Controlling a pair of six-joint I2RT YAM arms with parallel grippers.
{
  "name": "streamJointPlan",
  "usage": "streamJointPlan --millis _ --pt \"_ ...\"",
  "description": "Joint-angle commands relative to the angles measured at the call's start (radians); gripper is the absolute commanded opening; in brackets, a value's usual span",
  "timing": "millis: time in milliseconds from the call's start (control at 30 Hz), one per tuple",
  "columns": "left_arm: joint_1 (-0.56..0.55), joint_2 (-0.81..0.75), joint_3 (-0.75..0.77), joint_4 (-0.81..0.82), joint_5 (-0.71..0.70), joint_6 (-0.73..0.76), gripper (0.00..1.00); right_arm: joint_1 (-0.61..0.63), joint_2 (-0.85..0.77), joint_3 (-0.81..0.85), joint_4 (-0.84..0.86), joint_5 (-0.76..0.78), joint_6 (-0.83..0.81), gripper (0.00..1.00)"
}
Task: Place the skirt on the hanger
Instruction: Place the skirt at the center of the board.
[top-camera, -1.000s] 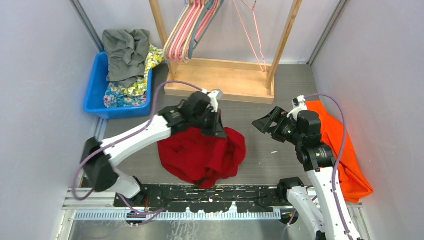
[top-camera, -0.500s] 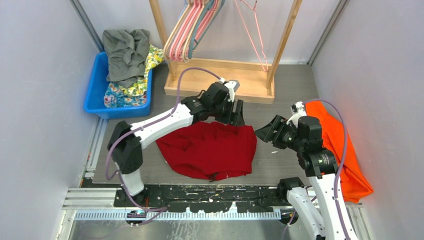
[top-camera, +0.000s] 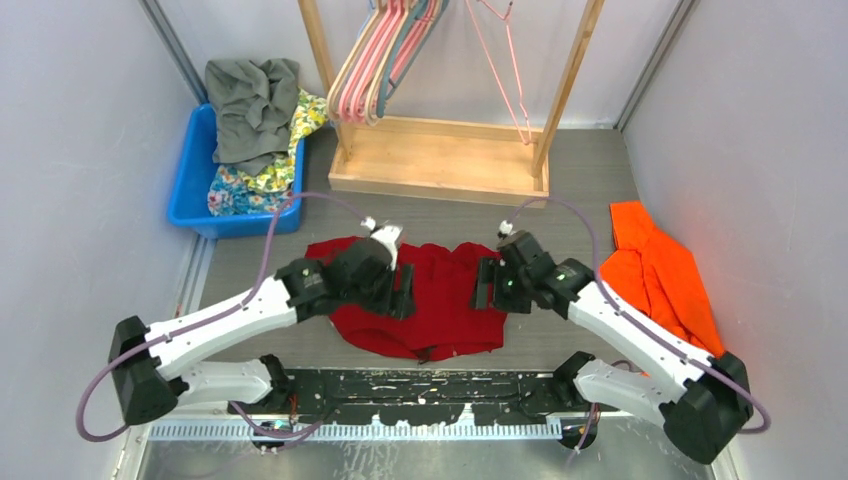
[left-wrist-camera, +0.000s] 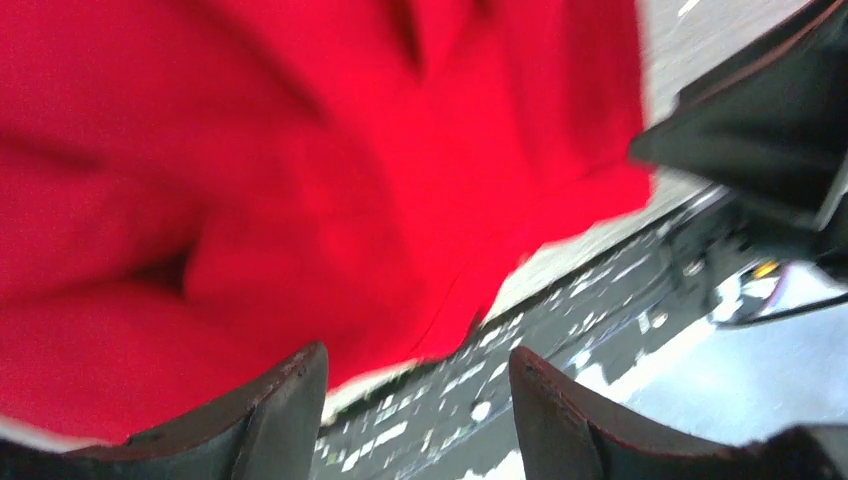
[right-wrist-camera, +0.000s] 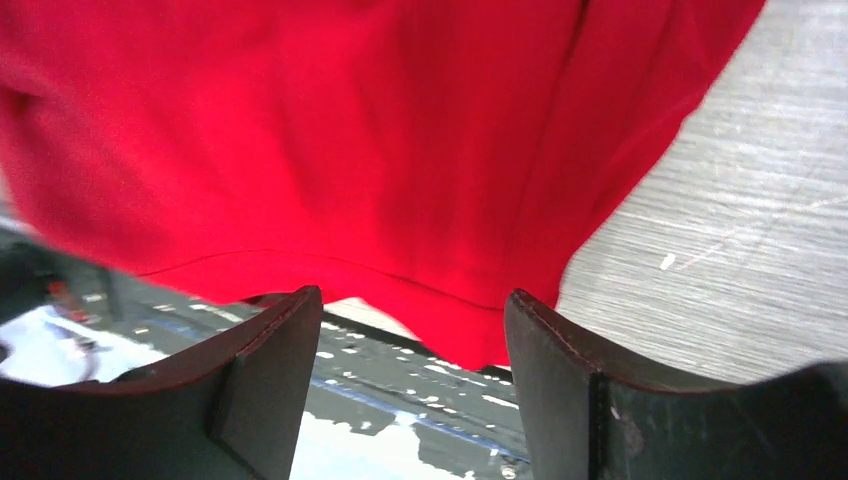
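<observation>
A: Entry one, task piece: red skirt (top-camera: 440, 285). Location?

B: Spread on the worktop (top-camera: 570, 200), between wooden rack (top-camera: 440, 165) and arm bases. Well apart from the hangers (top-camera: 385, 50) on the rack; none taken down yet.

A: Entry two: left end effector (top-camera: 398, 300). State?

B: Wide, empty. Low over the skirt's left part; in the wrist view red cloth and the near hem beyond the fingers (left-wrist-camera: 280, 400).

A: Entry three: right end effector (top-camera: 488, 290).

B: Likewise wide, holding nothing. Over the skirt's right edge, hem showing past the fingers (right-wrist-camera: 270, 370).

A: Step in hand?

B: By judgement, laying out and lining up for a two-sided pick. Hanging not begun.

A: Next move?

B: Probably a pinch on each side of one edge, then a lift toward a hanger. Cannot tell which edge is the waistband.

A: Changes against earlier frames?

B: A second ago, bunched under a shut left end effector; since released and laid flatter and wider. Left end effector: pulled back toward the near side. Right end effector: brought across from beside the orange garment (top-camera: 655, 285) to the skirt. Blue bin (top-camera: 190, 195) of clothes: unchanged.
</observation>
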Motion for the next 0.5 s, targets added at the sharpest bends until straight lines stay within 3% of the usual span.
streamJointPlan --millis 0,133,367,467 --pt "-0.085 -0.117 -0.150 -0.039 -0.133 -0.153 0.66 0.111 0.016 -0.080 0.051 0.277 0.168 0.73" --pt "-0.173 -0.173 -0.225 -0.069 -0.215 -0.237 0.65 0.173 -0.023 -0.149 0.077 0.369 0.270 0.77" --pt "-0.224 -0.189 -0.279 -0.088 -0.280 -0.287 0.64 0.230 0.013 -0.225 0.152 0.422 0.319 0.82" --pt "-0.225 -0.177 -0.281 -0.083 -0.285 -0.288 0.64 0.231 0.021 -0.242 0.216 0.457 0.319 0.69"
